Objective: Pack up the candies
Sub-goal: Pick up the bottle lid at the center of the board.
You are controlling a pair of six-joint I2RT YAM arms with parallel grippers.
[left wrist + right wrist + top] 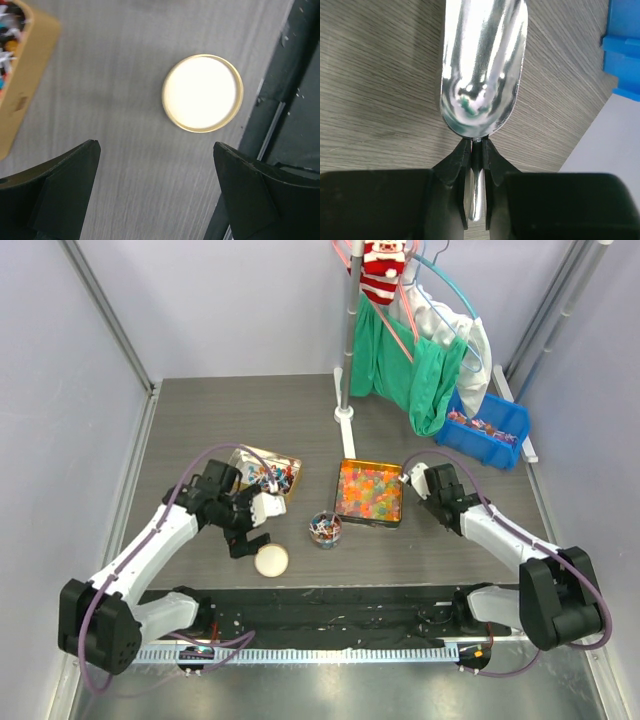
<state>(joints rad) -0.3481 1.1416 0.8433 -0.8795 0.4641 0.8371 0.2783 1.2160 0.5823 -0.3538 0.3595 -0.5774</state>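
Wrapped red, blue and white candies (268, 476) lie in a tan tin (247, 455) at centre left, and its edge shows in the left wrist view (20, 90). More candies fill a small clear jar (324, 528) and a blue bin (485, 425). My left gripper (252, 530) is open and empty (155, 147), just above a round cream lid (202, 93) lying on the table (271, 560). My right gripper (412, 478) is shut (476, 150) on the handle of a shiny metal scoop (482, 65), which is empty and held over the table.
A square tin of orange, yellow and green jelly pieces (370, 492) sits left of the right gripper. A white stand with hanging green and white cloth (415, 360) is at the back. A black strip (280, 120) runs along the table's near edge.
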